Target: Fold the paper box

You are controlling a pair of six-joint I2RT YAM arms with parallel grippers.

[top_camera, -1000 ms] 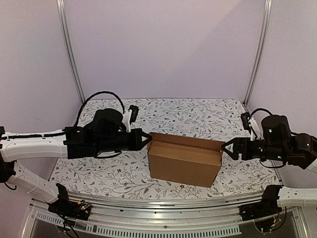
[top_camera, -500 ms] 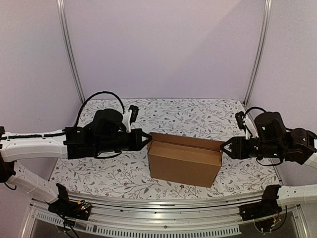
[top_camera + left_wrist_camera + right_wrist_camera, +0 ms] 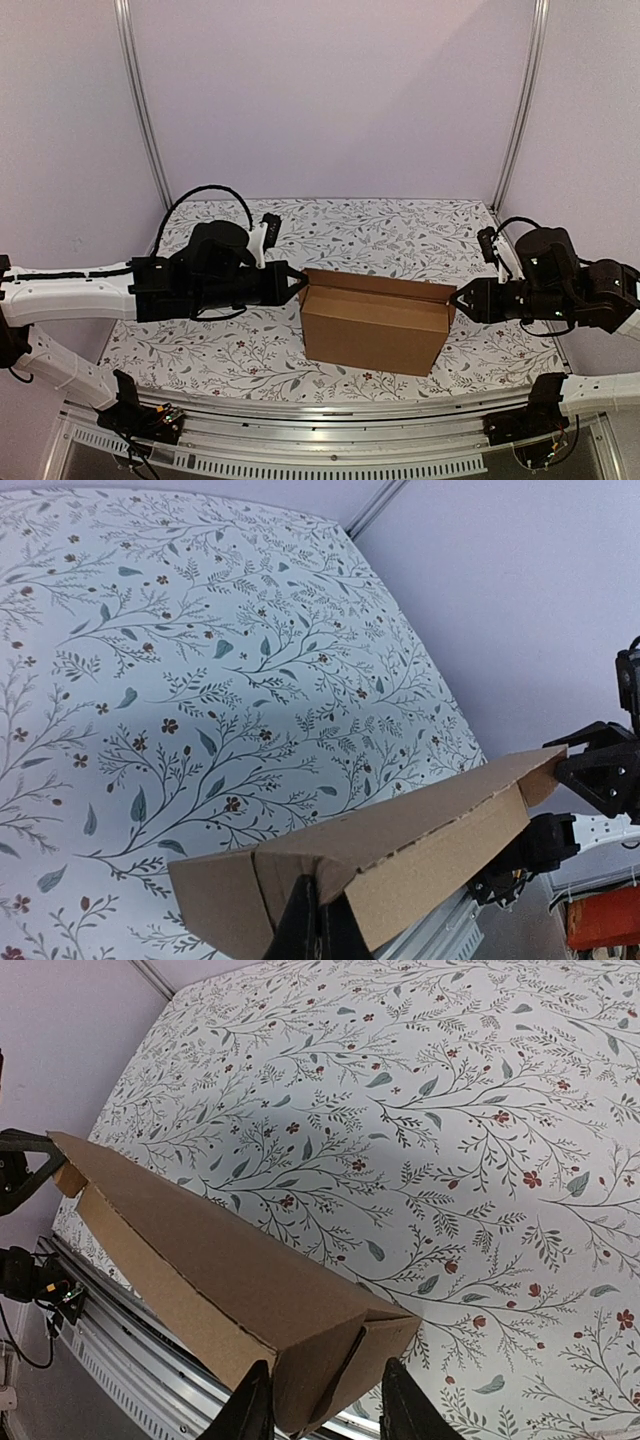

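1. A plain brown corrugated cardboard paper box [image 3: 372,330], folded into a rectangular shape, is seen near the middle of the floral-patterned table [image 3: 380,225].
2. The left gripper [image 3: 298,282] is fully closed, its tips set against the box's upper left corner; whether cardboard is pinched cannot be told.
3. The right gripper [image 3: 458,298] is held partly apart, its 2 fingers [image 3: 250,1405] placed on either side of the box's right end; a firm hold cannot be told.

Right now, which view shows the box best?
Top external: the whole box shows, with the left gripper and right gripper at its ends. Left wrist only looks along it from the end pinched in shut fingers. Right wrist looks along it from the other end, between spread fingers.
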